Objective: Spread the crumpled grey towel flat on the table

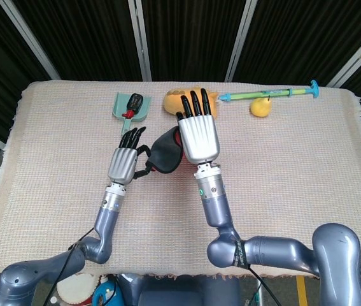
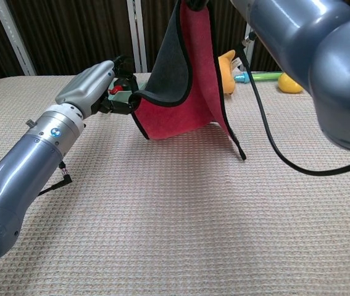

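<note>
Right hand (image 1: 197, 133) holds the towel (image 2: 184, 80) up by its top edge, fingers hidden in the chest view; towel hangs above the bench (image 2: 193, 209), grey side left, red side facing out, lowest edge touching the bench cover. Left hand (image 2: 91, 86) pinches the towel's left corner. Yellow toy (image 2: 226, 71) behind.

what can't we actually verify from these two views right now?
- Right robot hand grasp on the towel: head view shows only the hand's back; chest view cuts it off at the top edge.
- Left robot hand fingertips: buried in the towel edge in chest view, visible in head view but their hold on the towel isn't clear.
- Yellow toy: mostly hidden behind the towel and hand.
</note>
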Controlling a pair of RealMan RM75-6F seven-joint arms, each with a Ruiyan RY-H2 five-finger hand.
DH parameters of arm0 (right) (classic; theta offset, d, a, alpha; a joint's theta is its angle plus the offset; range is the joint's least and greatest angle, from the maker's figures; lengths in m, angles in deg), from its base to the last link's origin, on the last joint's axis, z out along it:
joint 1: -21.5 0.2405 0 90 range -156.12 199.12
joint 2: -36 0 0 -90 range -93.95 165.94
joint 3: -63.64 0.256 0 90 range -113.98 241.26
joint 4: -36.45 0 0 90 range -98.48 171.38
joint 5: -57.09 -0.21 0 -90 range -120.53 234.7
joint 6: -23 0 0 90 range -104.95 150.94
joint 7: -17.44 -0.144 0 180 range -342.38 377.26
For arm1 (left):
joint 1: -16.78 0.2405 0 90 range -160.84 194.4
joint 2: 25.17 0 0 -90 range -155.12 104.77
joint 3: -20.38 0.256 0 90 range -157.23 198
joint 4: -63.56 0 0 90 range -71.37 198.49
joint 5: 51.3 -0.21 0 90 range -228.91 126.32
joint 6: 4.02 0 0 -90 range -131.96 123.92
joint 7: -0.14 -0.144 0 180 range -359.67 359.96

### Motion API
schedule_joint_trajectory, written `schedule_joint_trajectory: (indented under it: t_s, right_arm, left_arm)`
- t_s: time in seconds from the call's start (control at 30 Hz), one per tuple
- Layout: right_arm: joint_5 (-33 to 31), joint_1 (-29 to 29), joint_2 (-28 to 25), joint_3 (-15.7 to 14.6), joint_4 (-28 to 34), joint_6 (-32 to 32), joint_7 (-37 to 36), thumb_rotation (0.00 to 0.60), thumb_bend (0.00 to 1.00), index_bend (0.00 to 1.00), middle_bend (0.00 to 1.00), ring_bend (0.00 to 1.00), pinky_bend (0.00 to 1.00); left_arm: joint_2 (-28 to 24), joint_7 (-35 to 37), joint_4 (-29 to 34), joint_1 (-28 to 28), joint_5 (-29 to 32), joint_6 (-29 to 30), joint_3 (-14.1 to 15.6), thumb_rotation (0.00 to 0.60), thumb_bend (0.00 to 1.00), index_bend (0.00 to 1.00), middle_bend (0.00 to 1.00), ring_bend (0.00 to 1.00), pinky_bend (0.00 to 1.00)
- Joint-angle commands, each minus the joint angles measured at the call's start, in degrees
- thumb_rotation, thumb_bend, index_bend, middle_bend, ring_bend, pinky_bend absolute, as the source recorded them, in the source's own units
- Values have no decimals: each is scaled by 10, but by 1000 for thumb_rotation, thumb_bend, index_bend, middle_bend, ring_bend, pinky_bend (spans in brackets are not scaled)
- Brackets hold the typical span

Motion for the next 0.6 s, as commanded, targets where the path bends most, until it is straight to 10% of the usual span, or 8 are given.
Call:
schedule_joint_trajectory:
  t_s: [0.03,0.6]
  right_arm:
    - [0,-1,-1,-1,3,0,1,600,546,654,220,125,70]
    - [4,-37,-37,-20,59,-4,-13,600,546,654,220,125,70]
  left_arm:
    - [-1,1,0,1,1,0,0,600,441,525,54,0,74]
    - [-69,0,56,28,-1,29,-5,600,441,532,57,0,74]
